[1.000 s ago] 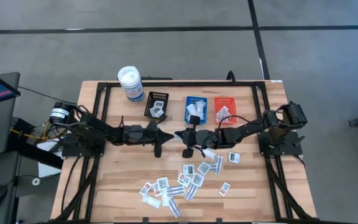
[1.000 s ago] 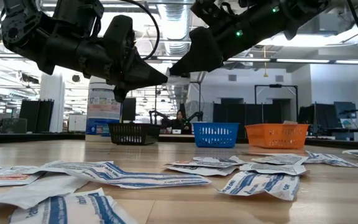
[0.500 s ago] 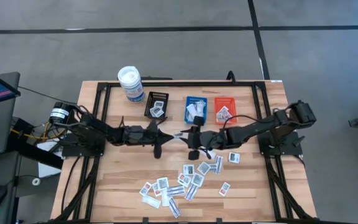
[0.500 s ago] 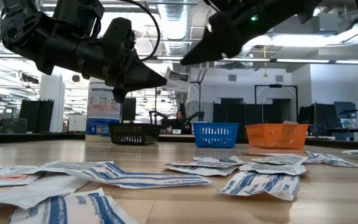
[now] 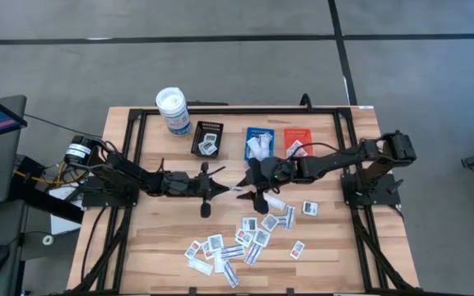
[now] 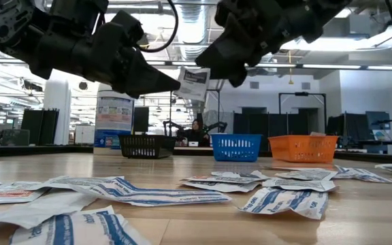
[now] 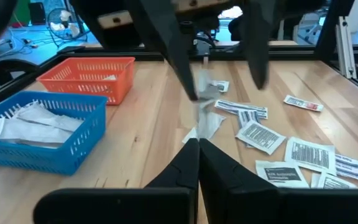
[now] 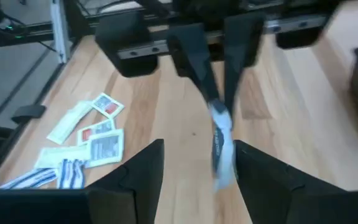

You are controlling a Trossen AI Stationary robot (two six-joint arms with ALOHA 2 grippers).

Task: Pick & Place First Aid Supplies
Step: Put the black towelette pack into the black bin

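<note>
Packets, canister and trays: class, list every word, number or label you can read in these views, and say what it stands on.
None can be read.
Held packet, pinched by the left end effector: dark print, too blurred.
Packets on the table: blue print, too small.
Canister: label illegible.

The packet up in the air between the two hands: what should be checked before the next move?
1. Left hand shut on the packet: ok.
2. Right hand open, fingers apart from the packet: ok.
3. Packet lifted off the table: ok.
4. Black tray, blue tray and orange tray unblocked: ok.
5. Which tray this packet belongs in: cannot tell.
</note>
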